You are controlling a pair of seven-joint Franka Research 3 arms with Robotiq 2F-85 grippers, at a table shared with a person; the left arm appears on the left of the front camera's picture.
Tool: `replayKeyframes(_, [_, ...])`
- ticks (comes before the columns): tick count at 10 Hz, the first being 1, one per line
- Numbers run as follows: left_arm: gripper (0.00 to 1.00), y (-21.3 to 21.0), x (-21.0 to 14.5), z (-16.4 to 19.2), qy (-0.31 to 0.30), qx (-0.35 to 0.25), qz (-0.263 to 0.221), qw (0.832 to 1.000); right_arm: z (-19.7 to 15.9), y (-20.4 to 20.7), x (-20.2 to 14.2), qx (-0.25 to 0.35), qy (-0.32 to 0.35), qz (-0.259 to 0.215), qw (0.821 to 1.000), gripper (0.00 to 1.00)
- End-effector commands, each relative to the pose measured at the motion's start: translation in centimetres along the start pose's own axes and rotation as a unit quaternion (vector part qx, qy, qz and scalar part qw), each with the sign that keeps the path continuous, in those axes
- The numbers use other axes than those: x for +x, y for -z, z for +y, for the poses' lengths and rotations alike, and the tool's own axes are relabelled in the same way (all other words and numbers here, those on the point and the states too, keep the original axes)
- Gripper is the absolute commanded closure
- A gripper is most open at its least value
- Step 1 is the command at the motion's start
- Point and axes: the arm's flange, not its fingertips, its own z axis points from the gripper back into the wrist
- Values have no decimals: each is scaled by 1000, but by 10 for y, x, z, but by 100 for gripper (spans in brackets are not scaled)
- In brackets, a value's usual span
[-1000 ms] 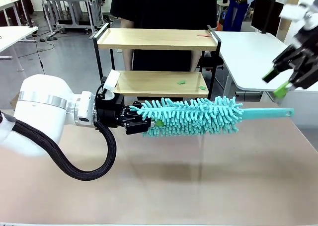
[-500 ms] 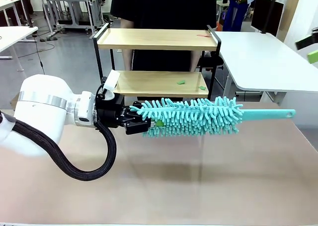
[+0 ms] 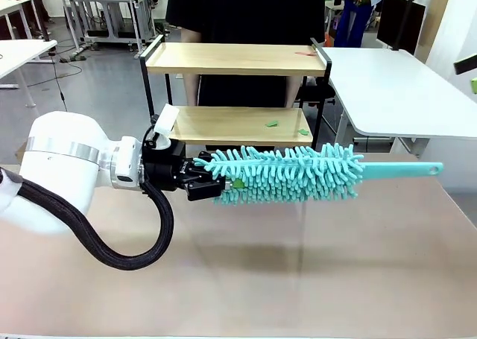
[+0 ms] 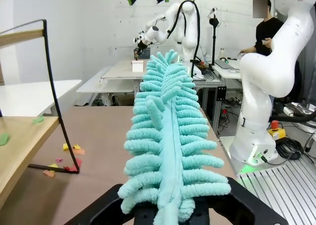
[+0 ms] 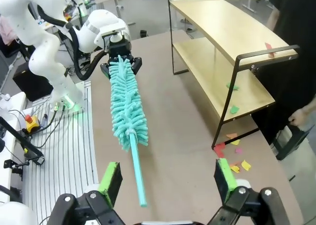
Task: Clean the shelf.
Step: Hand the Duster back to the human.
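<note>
Two boards of the shelf (image 3: 237,59) stand across my worktop (image 3: 298,279), green scraps (image 3: 272,123) on the lower. Left gripper (image 3: 203,176) pinches the teal duster (image 3: 287,173) level; right gripper (image 5: 168,178) hovers, fingers spread.

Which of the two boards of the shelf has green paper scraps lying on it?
The lower board of the shelf: two green scraps lie near its right end. The upper board carries only a red scrap.
</note>
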Motion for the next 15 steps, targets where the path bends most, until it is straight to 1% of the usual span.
replayKeyframes(1, [82, -29, 22, -2, -1, 22, -55, 998, 3, -1, 4, -3, -3, -6, 1000, 0])
replayKeyframes(3, [82, -61, 46, -6, 13, 70, -51, 996, 3, -1, 4, -3, -3, -6, 1000, 0])
replayKeyframes(4, [82, -83, 64, -10, 20, 104, -58, 993, 3, -1, 4, -3, -3, -6, 1000, 0])
replayKeyframes(6, [82, -126, 96, -15, 20, 197, -74, 977, 3, -1, 4, -3, -3, -6, 1000, 0])
replayKeyframes(7, [82, -148, 107, -19, 19, 224, -83, 971, 3, -1, 4, -3, -3, -6, 1000, 0])
replayKeyframes(9, [82, -196, 123, -26, 16, 318, -92, 943, 3, -1, 4, -3, -3, -6, 1000, 0])
replayKeyframes(11, [82, -235, 130, -34, 2, 426, -81, 901, 3, -1, 4, -3, -3, -6, 1000, 0])
replayKeyframes(12, [82, -251, 129, -39, -10, 468, -84, 880, 3, -1, 4, -3, -3, -6, 1000, 0])
replayKeyframes(13, [82, -261, 128, -43, -13, 498, -86, 863, 3, -1, 4, -3, -3, -6, 1000, 0])
replayKeyframes(14, [82, -269, 126, -47, -18, 514, -93, 853, 3, -1, 4, -3, -3, -6, 1000, 0])
replayKeyframes(15, [82, -275, 123, -51, -25, 519, -100, 848, 3, -1, 4, -3, -3, -6, 1000, 0])
